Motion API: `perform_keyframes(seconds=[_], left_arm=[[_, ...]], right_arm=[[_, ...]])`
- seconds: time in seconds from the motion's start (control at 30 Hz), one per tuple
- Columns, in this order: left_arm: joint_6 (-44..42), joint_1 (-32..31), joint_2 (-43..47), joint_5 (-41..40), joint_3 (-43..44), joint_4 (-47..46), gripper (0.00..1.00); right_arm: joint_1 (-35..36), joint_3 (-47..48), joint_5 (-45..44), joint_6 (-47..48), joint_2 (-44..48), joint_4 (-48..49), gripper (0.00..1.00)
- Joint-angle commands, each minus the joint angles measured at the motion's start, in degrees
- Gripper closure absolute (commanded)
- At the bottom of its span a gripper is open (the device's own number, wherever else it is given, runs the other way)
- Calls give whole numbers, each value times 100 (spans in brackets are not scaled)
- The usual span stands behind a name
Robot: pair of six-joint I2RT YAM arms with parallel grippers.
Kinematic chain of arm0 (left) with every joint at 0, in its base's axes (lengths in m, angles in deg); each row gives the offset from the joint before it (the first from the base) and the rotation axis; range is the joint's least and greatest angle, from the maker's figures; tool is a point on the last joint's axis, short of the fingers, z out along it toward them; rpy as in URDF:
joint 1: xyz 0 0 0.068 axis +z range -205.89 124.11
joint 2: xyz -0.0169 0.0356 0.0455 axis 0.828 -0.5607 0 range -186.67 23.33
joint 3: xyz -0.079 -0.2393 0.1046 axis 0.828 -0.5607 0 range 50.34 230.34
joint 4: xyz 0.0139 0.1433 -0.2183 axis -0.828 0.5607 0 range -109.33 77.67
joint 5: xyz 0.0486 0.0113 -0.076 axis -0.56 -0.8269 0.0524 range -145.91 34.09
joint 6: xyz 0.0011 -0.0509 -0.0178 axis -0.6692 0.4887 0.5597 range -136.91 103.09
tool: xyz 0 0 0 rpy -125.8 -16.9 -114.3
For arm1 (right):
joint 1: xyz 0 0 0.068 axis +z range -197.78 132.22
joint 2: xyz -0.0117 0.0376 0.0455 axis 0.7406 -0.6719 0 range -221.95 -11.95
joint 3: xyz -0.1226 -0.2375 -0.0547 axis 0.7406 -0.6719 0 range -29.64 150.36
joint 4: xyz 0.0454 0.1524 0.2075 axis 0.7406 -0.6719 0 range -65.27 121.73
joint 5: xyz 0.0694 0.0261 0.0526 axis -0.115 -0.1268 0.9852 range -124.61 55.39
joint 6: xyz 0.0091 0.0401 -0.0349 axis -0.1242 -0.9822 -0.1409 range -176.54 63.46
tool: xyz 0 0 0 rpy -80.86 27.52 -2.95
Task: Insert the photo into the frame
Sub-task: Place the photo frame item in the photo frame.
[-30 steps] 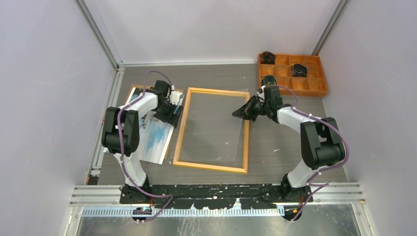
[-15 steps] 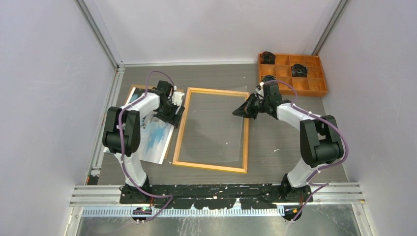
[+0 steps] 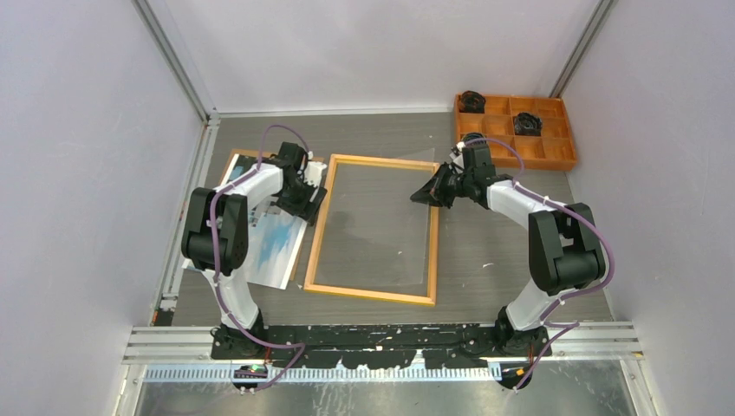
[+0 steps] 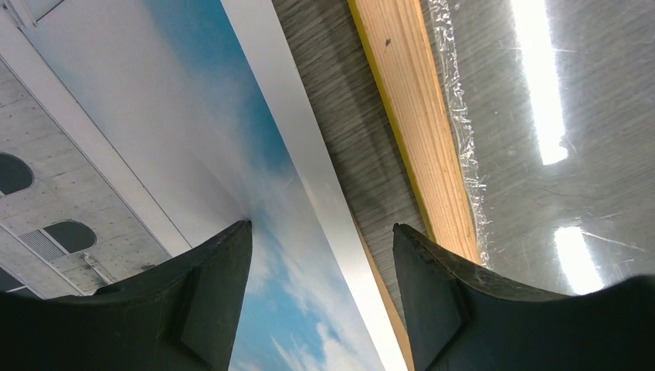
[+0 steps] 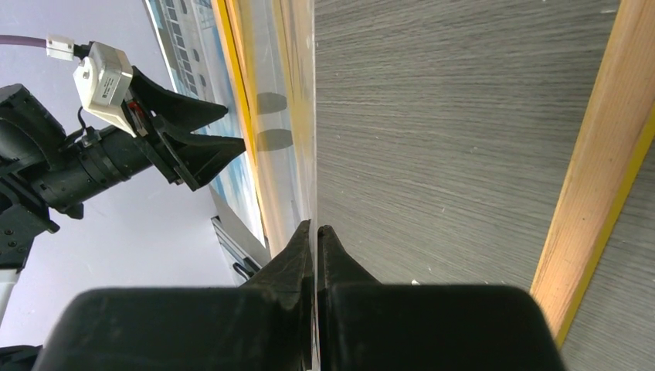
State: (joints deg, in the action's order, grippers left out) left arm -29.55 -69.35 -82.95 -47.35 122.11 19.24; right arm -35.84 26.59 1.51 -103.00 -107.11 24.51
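1. Wood-coloured back up, the frame [image 3: 317, 234] lay flat on the surface [image 3: 485, 251].
2. The photo [image 3: 273, 247] lay print-up just left of it.
3. The left tool [image 4: 321, 226] hung open over the photo's edge.
4. The right tool [image 5: 315, 226] was clamped on the clear sheet [image 3: 381, 225].

The rectangular paper photo [image 4: 116, 116] shows blue sky, white clouds and a pale grey building. The rectangular wooden frame [image 3: 370, 294] is light wood with a yellow edge. The clear transparent plastic sheet [image 3: 381, 225] carries white glare stripes. The flat desk [image 3: 485, 251] is dark grey with fine grain. The left gripper [image 4: 320, 232] and the right gripper [image 5: 314, 228] are black.
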Motion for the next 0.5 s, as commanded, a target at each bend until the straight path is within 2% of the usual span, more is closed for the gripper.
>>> perform_keyframes(seconds=[0.0, 0.23, 0.47], left_arm=[[-28, -59, -110, 13, -75, -160, 32], [3, -70, -134, 51, -96, -191, 33], [-40, -70, -121, 229, -141, -174, 43]], right_arm=[[131, 83, -203, 99, 296, 489, 99], [246, 125, -252, 153, 364, 691, 99], [323, 76, -233, 99, 385, 977, 99]])
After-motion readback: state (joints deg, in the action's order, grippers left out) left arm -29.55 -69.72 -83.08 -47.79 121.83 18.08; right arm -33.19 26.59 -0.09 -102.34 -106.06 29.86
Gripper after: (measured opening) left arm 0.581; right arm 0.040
